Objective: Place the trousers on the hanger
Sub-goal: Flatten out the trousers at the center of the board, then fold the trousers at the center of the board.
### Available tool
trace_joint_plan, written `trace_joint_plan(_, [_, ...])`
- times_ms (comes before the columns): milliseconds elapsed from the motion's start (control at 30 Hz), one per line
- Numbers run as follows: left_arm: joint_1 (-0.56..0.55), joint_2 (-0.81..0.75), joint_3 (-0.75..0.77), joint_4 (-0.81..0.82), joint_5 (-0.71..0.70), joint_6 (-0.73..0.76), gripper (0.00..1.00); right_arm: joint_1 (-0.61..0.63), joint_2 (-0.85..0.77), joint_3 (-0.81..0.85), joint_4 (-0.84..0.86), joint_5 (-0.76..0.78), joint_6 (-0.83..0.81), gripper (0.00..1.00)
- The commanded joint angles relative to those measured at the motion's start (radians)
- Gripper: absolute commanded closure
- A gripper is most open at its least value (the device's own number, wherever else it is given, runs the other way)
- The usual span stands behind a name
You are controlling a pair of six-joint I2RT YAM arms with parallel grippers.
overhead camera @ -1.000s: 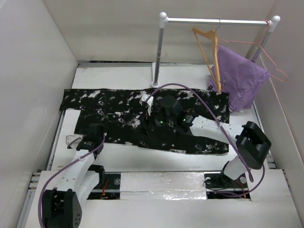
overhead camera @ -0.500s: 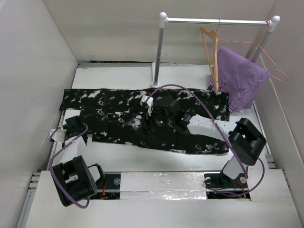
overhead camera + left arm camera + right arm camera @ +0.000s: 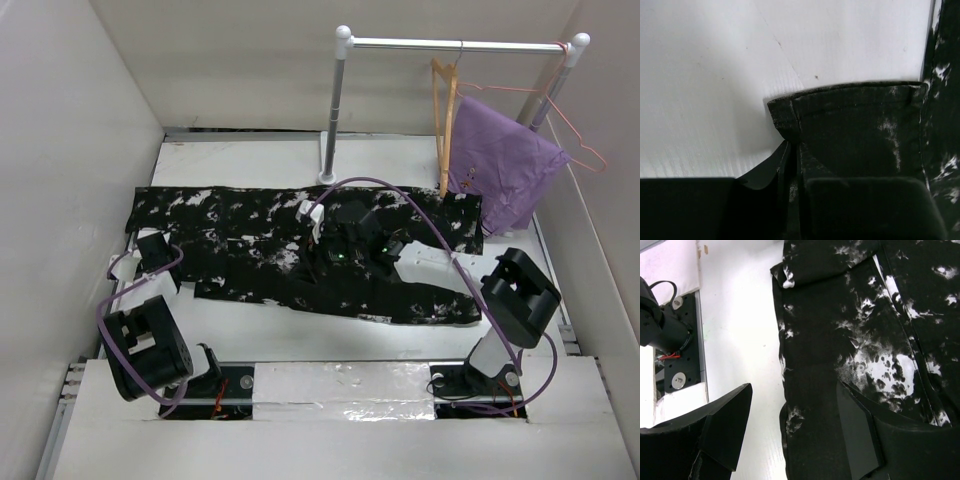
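The black, white-speckled trousers [image 3: 240,215] lie spread flat across the table, legs pointing left. My left gripper [image 3: 160,262] sits at the left end of the nearer leg. In the left wrist view its fingers [image 3: 785,167] are shut on the hem corner of the trousers [image 3: 855,125]. My right gripper [image 3: 325,262] hovers over the middle of the trousers, at their near edge. It is open [image 3: 790,435], with that edge of the trousers [image 3: 850,300] lying between its fingers. The tan wooden hanger [image 3: 443,120] hangs edge-on from the rail at the back right.
A metal rail [image 3: 450,45] on a post [image 3: 333,110] stands at the back. A purple cloth [image 3: 500,160] and pink wire hangers [image 3: 575,135] hang at its right end. White walls close in the table [image 3: 250,160]. The left arm's base plate [image 3: 677,340] shows at the near edge.
My left arm has moved slightly left at the nearer leg's end, and its gripper has shut on the hem corner. The hanger has turned edge-on. The right gripper has barely moved.
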Motion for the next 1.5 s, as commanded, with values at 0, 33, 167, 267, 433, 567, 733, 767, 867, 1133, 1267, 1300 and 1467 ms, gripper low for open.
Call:
trace_joint_plan(0, [0.006, 0.003, 0.015, 0.003, 0.014, 0.009, 0.98, -0.006, -0.022, -0.013, 0.043, 0.013, -0.007, 0.26])
trace_joint_plan(33, [0.006, -0.009, 0.018, 0.003, 0.010, 0.016, 1.00, -0.006, -0.025, -0.015, 0.046, 0.014, -0.007, 0.27])
trace_joint_plan(167, [0.006, -0.069, 0.058, -0.012, -0.051, 0.056, 1.00, -0.015, -0.019, -0.015, 0.048, 0.016, -0.007, 0.27])
trace_joint_plan(267, [0.006, -0.121, 0.091, -0.040, -0.075, 0.078, 1.00, -0.015, -0.026, -0.018, 0.049, 0.016, -0.007, 0.27])
trace_joint_plan(433, [0.006, -0.216, 0.119, -0.081, -0.110, 0.104, 1.00, -0.015, -0.048, -0.029, 0.045, 0.047, -0.017, 0.28])
trace_joint_plan(567, [0.029, -0.298, 0.183, -0.119, -0.078, 0.139, 1.00, -0.015, -0.063, -0.029, 0.032, 0.060, -0.020, 0.28])
trace_joint_plan(733, [0.029, -0.426, 0.297, -0.210, -0.070, 0.251, 1.00, -0.026, -0.092, -0.038, 0.012, 0.094, -0.058, 0.56])
trace_joint_plan(767, [0.029, -0.504, 0.306, -0.213, -0.079, 0.277, 1.00, -0.026, -0.108, -0.038, 0.003, 0.105, -0.061, 0.72])
trace_joint_plan(867, [-0.062, -0.674, 0.329, -0.212, -0.189, 0.346, 1.00, -0.037, -0.150, -0.093, -0.001, 0.195, -0.041, 1.00])
trace_joint_plan(1133, [-0.115, -0.873, 0.459, -0.270, -0.142, 0.358, 1.00, -0.277, -0.431, -0.418, -0.021, 0.499, 0.157, 1.00])
trace_joint_plan(1267, [-0.201, -0.878, 0.579, -0.287, -0.249, 0.420, 1.00, -0.527, -0.548, -0.573, -0.009, 0.370, 0.226, 0.91])
trace_joint_plan(1300, [-0.219, -0.884, 0.620, -0.290, -0.271, 0.435, 1.00, -0.561, -0.574, -0.622, -0.009, 0.366, 0.229, 0.84])
trace_joint_plan(1467, [-0.360, -0.930, 0.671, -0.230, -0.345, 0.582, 1.00, -0.725, -0.689, -0.633, -0.130, 0.592, 0.200, 0.67])
